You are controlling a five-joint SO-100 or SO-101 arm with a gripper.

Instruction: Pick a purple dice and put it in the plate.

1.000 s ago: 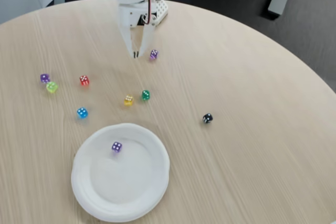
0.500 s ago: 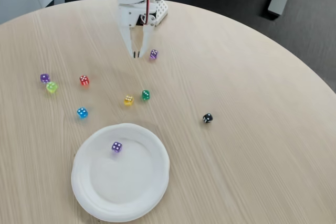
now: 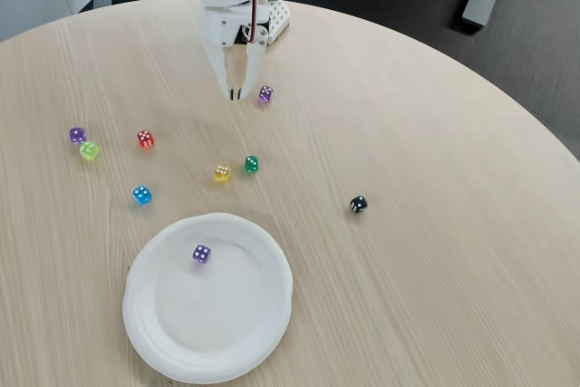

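A white plate (image 3: 263, 314) lies near the front of the round wooden table, and one purple dice (image 3: 201, 254) rests inside it toward its upper left. A second purple dice (image 3: 265, 93) lies on the table at the back, just right of my gripper (image 3: 236, 94), whose white fingers point down with tips together and nothing between them. Far left on the table, another purple dice (image 3: 77, 135) sits touching a lime green dice (image 3: 89, 150).
Other dice are scattered between gripper and plate: red (image 3: 145, 139), blue (image 3: 141, 194), yellow (image 3: 222, 172), green (image 3: 251, 164), and black (image 3: 359, 204) to the right. The table edge curves away at the right, with dark floor beyond.
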